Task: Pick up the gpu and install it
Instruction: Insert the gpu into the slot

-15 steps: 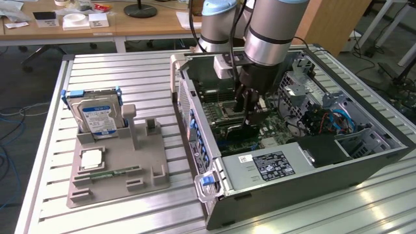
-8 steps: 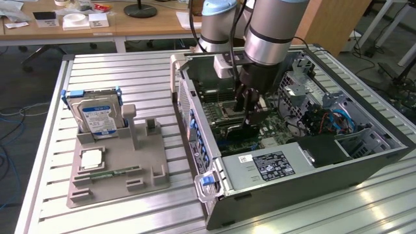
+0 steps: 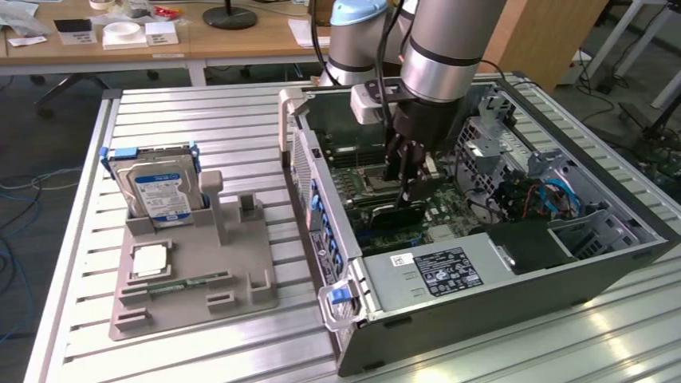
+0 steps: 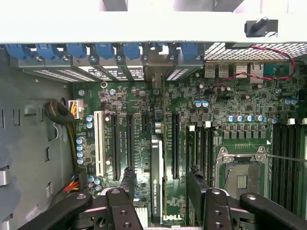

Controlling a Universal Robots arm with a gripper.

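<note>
On the exterior view's left, a grey holder tray (image 3: 191, 263) on the slatted table (image 3: 213, 120) carries a silver hard drive (image 3: 159, 191). To the right lies the open computer case (image 3: 511, 263). Inside it the gpu (image 4: 157, 182) stands edge-up in a motherboard (image 4: 230, 96) slot, and the gripper (image 4: 161, 184) hangs over it, fingers (image 4: 128, 179) spread wide either side, holding nothing.

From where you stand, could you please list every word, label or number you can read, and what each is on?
"DELL": white lettering on the motherboard.
Print along the gpu edge, between the open gripper fingers: too blurred to read.
White sticker on the power supply: too small to read.
Blue-white label on the hard drive: too small to read.
</note>
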